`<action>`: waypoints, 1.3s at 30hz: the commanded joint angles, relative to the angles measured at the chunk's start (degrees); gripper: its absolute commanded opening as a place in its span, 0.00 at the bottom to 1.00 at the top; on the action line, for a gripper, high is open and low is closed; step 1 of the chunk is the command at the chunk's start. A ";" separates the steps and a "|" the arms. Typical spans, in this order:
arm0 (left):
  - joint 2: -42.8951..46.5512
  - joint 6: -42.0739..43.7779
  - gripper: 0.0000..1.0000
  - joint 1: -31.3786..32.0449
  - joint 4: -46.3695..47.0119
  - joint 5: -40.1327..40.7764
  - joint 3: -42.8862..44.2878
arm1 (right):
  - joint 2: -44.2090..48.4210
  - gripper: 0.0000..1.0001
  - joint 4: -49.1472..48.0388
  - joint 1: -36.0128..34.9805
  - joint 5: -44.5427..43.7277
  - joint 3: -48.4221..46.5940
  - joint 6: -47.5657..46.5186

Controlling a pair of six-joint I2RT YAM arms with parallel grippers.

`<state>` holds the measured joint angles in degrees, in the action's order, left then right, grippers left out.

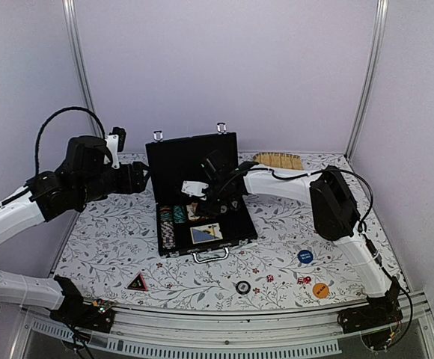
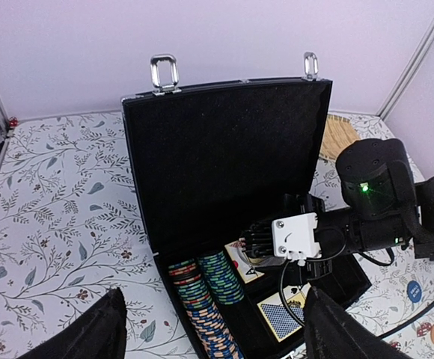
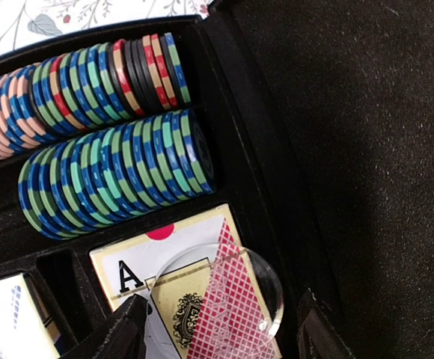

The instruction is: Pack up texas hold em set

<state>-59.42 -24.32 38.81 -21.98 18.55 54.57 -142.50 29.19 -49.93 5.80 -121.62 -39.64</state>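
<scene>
While right claw [image 3: 217, 318] gapes, clear disc [image 3: 236, 295] between fingers, over card deck [image 3: 179, 288].

Left arm: raised at the left side, elbow bent, wrist aimed toward the centre.
Left claw [image 2: 209, 329]: fingers spread wide, nothing between them.
Right arm: extended from the right base, forearm reaching leftward toward the centre.
Right claw [image 3: 217, 329]: pointed downward, fingers parted, gripping nothing visible.
Separation: the two claws are apart.
</scene>
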 commanded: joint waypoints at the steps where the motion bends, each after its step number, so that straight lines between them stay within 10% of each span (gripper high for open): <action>1: 0.41 -0.05 0.82 -0.98 0.16 0.53 -0.55 | -1.79 0.76 0.29 -0.54 2.18 -1.42 0.84; 17: -4.62 -2.65 0.84 -1.50 -4.60 0.69 2.04 | 12.49 0.81 1.07 0.52 3.93 2.66 2.74; 39: -19.76 -11.97 0.75 -0.43 -33.64 -19.44 0.50 | 61.56 0.82 -8.58 22.62 21.51 63.76 6.93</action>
<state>-77.36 -33.28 36.05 -49.10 4.75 58.17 -88.18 25.98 -29.54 22.20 -63.55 -33.78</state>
